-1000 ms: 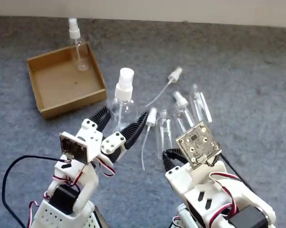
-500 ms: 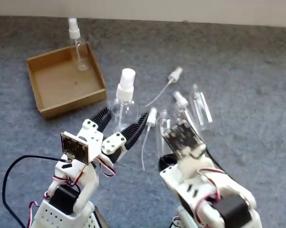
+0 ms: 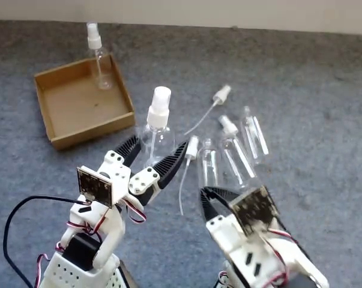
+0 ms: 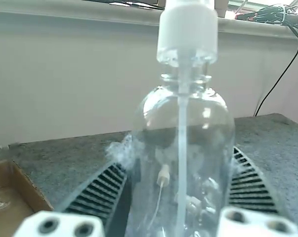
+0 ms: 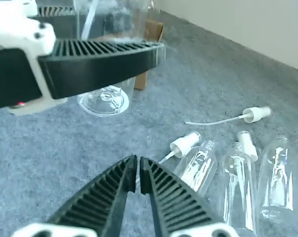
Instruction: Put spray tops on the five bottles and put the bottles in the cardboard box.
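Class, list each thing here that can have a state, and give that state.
cardboard box: open, one bottle inside.
boxed bottle: upright, spray top on.
held bottle: upright, spray top in its neck.
left gripper: jaws shut on held bottle.
right gripper: jaws shut, empty.
lying bottles: three, on their sides on the table.
loose spray top: off any bottle.

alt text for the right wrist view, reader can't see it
The right end effector, fingers together and empty, points at grey carpet where three clear bottles and loose spray tops lie. To one side, the left end effector's finger crosses in front of an upright bottle.
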`<state>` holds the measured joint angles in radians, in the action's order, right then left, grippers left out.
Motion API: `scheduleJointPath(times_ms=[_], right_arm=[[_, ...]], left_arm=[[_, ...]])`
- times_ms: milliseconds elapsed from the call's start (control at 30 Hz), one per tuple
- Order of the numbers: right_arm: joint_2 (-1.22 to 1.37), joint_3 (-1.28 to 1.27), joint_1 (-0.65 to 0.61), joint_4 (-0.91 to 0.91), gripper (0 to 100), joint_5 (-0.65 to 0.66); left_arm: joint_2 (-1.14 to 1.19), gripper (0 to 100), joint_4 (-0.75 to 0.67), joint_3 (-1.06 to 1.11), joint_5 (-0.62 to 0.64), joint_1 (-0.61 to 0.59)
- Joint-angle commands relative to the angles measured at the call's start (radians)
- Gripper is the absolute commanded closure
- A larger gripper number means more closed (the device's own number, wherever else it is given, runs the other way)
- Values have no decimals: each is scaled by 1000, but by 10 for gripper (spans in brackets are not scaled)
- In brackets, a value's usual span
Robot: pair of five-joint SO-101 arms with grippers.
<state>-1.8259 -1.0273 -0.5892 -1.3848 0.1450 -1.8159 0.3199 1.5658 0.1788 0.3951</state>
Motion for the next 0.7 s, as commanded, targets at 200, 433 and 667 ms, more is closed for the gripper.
scheduleJointPath(times_ms=[200, 433, 667], right_arm=[[-15, -87, -7, 90, 995, 8], [-13, -162, -7, 269, 995, 3], [-13, -349, -13, 455, 995, 2]], left_arm=[[-12, 819, -201, 51, 12, -10], [-12, 819, -385, 130, 12, -10], [-12, 819, -394, 130, 12, -10]])
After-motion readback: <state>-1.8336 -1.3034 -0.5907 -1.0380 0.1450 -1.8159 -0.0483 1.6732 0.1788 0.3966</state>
